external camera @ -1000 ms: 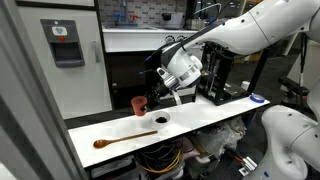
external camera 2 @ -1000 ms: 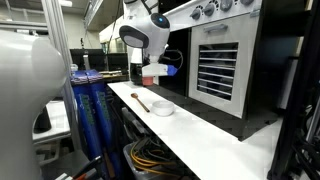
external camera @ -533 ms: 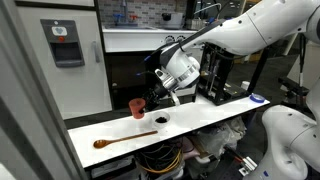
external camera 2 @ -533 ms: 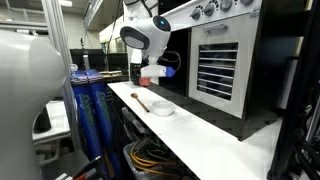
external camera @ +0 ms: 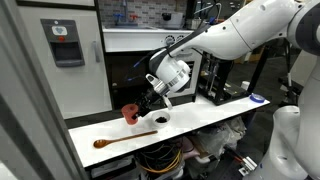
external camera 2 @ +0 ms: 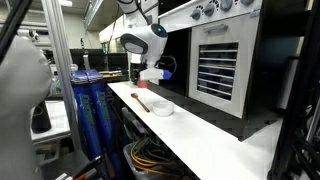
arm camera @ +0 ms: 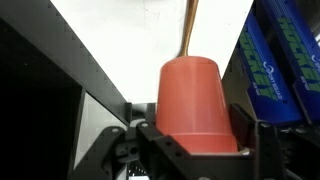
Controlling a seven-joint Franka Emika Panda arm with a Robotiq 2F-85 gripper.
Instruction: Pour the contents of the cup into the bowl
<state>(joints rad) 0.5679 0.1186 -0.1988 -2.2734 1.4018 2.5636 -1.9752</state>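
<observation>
My gripper [external camera: 138, 108] is shut on the red cup [external camera: 129, 115] and holds it just above the white counter, to the side of the white bowl [external camera: 161, 120]. In the wrist view the cup [arm camera: 193, 105] fills the space between the black fingers [arm camera: 196, 140], its closed base pointing away from the camera. In an exterior view the cup [external camera 2: 149, 75] hangs over the far end of the counter, beyond the bowl [external camera 2: 162, 108]. The bowl's inside looks dark in an exterior view. What the cup holds is hidden.
A long brown wooden spoon [external camera: 124, 139] lies on the counter [external camera: 210, 113] next to the bowl; it also shows in the wrist view [arm camera: 188, 28] and an exterior view [external camera 2: 140, 101]. A blue lid [external camera: 258, 99] sits at the counter's far end. A white oven [external camera 2: 225, 70] stands behind the counter.
The gripper has moved down and away from the bowl with the cup, which now hangs lower, close to the counter.
</observation>
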